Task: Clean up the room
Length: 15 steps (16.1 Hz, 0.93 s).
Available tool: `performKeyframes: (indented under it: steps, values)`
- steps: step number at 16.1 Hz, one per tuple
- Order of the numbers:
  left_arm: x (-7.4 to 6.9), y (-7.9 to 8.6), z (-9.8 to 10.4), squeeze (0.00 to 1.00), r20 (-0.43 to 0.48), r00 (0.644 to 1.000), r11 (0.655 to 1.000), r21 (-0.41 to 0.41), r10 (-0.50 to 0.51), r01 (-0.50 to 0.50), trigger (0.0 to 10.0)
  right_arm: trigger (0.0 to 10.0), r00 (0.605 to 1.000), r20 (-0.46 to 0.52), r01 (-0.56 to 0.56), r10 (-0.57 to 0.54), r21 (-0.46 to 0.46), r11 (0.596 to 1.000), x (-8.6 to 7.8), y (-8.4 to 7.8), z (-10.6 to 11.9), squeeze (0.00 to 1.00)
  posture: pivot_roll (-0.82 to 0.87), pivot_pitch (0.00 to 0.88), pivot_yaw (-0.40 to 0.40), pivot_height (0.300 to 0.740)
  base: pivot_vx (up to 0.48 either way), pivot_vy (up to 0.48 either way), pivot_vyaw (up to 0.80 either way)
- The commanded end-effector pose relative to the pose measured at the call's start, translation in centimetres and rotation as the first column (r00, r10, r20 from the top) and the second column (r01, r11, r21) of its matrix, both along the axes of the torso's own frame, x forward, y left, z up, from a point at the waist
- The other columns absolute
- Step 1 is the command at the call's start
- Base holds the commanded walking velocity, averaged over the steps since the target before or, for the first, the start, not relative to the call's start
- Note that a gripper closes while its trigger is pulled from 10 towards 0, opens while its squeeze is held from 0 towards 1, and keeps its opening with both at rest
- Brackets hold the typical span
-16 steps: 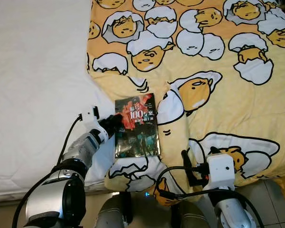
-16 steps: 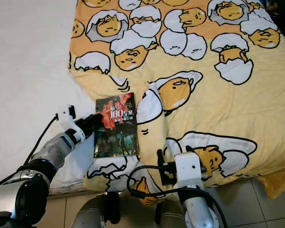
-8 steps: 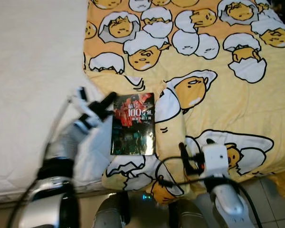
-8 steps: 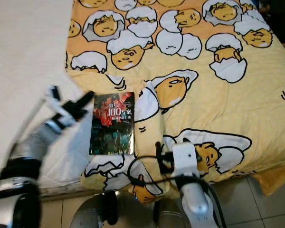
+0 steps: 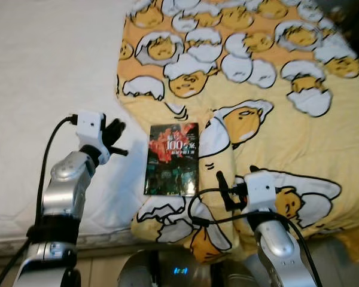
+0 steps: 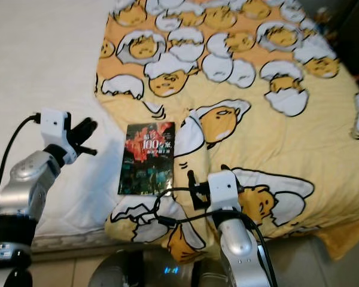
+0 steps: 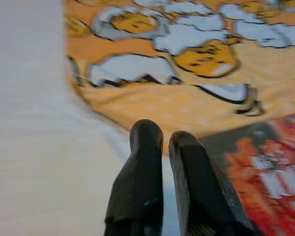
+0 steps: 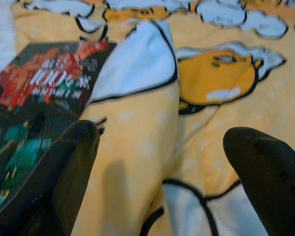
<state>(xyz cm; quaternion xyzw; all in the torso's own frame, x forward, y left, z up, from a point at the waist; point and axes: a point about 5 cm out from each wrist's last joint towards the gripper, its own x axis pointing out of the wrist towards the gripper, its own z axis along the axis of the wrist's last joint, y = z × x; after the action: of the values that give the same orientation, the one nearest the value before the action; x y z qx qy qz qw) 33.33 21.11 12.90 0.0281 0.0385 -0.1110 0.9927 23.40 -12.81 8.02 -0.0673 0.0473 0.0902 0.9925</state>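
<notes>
A dark book (image 5: 170,158) with a red cover picture and "100" on it lies flat on the bed, at the edge of the yellow egg-character blanket (image 5: 281,119). My left gripper (image 5: 115,136) is shut on nothing and hovers over the white sheet, a little to the left of the book's top corner; the left wrist view has its fingers (image 7: 142,182) side by side with the book (image 7: 265,177) just beyond. My right gripper (image 5: 234,178) is open above a raised fold of blanket (image 8: 137,128), right of the book (image 8: 34,108).
The white mattress (image 5: 42,72) covers the left half of the bed, and its front edge (image 5: 12,245) runs just ahead of my body. The blanket hangs over the bed's near edge between my arms. A black cable loops from the right wrist.
My left gripper has drawn back from the book's top left corner, leftward over the white sheet. The book lies where it was. The camera has shifted slightly.
</notes>
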Motion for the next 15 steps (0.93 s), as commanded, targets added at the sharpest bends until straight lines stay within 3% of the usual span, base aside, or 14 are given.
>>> performKeyframes:
  steps: [1, 3, 4, 7, 10, 11, 15]
  values:
    - [-0.5, 0.1, -0.1, 1.0, 0.013, 0.998, 0.998, 0.001, 0.059, -0.059, 10.0, 10.0, 1.0, -0.011, 0.012, -0.012, -0.019, 1.0, 0.3, -0.4, -0.3, 0.03, 0.02, 0.126, 0.016, 0.74, 0.0, 0.0, 0.0]
    - [-1.6, -0.3, -0.6, 1.0, 0.04, 0.983, 0.984, -0.004, 0.177, -0.177, 10.0, 10.0, 0.999, 0.038, 0.034, -0.034, 0.009, 0.999, 1.7, -1.0, 0.8, 0.0, 0.03, 0.117, -0.002, 0.74, 0.0, 0.0, 0.0]
    - [-2.3, -1.9, -1.0, 1.0, 0.067, 0.98, 0.981, 0.024, 0.188, -0.19, 10.0, 10.0, 0.997, 0.05, 0.047, -0.052, 0.086, 0.995, 2.7, -0.9, 1.4, 1.0, 0.03, 0.113, -0.006, 0.74, 0.0, 0.0, 0.0]
    - [-3.0, -5.6, -1.8, 1.0, 0.077, 0.992, 0.993, 0.046, 0.101, -0.105, 10.0, 10.0, 0.996, 0.074, 0.034, -0.042, 0.104, 0.994, 4.5, -0.1, 2.1, 1.0, 0.03, 0.102, -0.016, 0.74, 0.0, 0.0, 0.0]
    - [-2.6, -7.3, -1.0, 1.0, 0.078, 0.997, 1.0, 0.013, 0.007, -0.008, 10.0, 10.0, 0.996, 0.073, 0.039, -0.045, 0.085, 0.996, 5.5, 0.3, 2.2, 1.0, 0.03, 0.044, 0.007, 0.74, 0.0, 0.0, 0.0]
    - [-2.2, -7.9, -0.6, 1.0, 0.09, 0.995, 0.999, 0.022, -0.034, 0.032, 10.0, 10.0, 0.997, 0.058, 0.046, -0.051, 0.09, 0.995, 5.8, 0.1, 2.1, 0.0, 0.02, 0.04, 0.023, 0.74, 0.0, 0.48, -0.73]
    - [-1.3, -9.5, -0.8, 1.0, 0.069, 0.992, 0.994, 0.028, -0.103, 0.101, 10.0, 10.0, 0.991, 0.06, 0.118, -0.122, 0.069, 0.991, 5.8, -1.2, 1.3, 0.0, 0.0, 0.019, 0.058, 0.74, 0.0, 0.48, -0.65]
